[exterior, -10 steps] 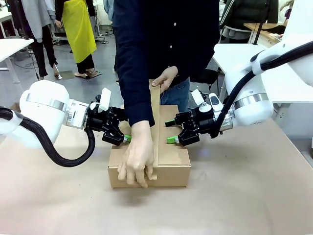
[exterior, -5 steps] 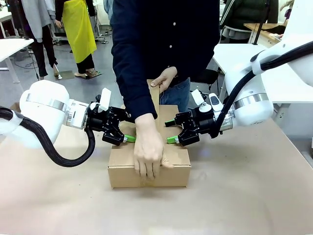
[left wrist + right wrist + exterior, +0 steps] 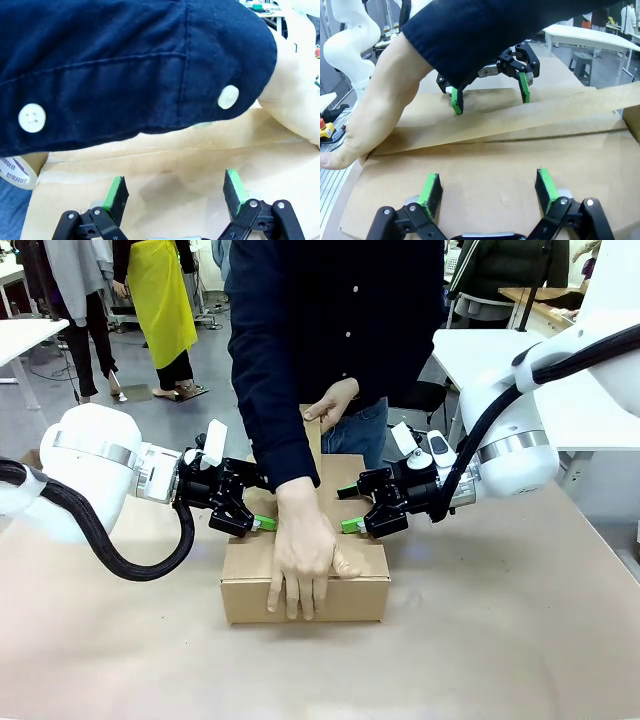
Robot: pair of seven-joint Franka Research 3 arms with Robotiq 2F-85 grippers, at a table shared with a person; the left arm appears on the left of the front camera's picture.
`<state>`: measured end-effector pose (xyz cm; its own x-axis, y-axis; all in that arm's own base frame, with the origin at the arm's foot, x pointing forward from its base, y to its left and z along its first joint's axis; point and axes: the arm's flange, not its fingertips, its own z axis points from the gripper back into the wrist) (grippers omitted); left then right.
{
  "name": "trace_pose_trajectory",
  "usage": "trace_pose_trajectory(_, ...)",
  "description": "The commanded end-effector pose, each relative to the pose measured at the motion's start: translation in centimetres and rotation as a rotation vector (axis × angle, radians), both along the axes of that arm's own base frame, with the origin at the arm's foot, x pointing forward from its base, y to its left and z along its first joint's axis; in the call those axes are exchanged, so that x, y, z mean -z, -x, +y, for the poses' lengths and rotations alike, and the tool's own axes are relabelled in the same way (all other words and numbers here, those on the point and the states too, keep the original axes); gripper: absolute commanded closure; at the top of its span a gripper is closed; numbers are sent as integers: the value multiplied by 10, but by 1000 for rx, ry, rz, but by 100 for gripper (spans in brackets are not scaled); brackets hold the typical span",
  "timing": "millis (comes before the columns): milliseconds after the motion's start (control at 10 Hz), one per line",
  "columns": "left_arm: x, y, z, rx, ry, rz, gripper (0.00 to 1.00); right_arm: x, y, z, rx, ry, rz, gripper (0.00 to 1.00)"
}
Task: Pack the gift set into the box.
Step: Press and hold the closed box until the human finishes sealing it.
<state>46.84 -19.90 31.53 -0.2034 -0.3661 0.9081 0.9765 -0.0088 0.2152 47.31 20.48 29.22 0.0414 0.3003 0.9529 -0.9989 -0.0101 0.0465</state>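
Cardboard box point(image 3: 305, 580) closed, both robot hands point(image 3: 253, 520) point(image 3: 356, 519) spread wide, empty

1. The box point(image 3: 304, 570) sat mid-desk point(image 3: 480, 640), its flaps down.
2. The left gripper point(image 3: 250, 523) stood over the box's left top edge, the right gripper point(image 3: 355, 521) over its right, fingers apart.
3. Between them the person's hand point(image 3: 305, 555) lay on the box's top and near face.
4. Behind the box, the person's other hand point(image 3: 333, 400) held a tape strip point(image 3: 313, 435) running up from the top.
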Motion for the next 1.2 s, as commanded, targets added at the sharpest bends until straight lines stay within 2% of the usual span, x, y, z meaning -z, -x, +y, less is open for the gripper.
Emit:
trace_pose_trajectory(0,4,1,1,0,-10,-4,0,1,0,0,3,7,-1,0)
trace_pose_trajectory(1100,4,1,1,0,-10,-4,0,1,0,0,3,7,-1,0)
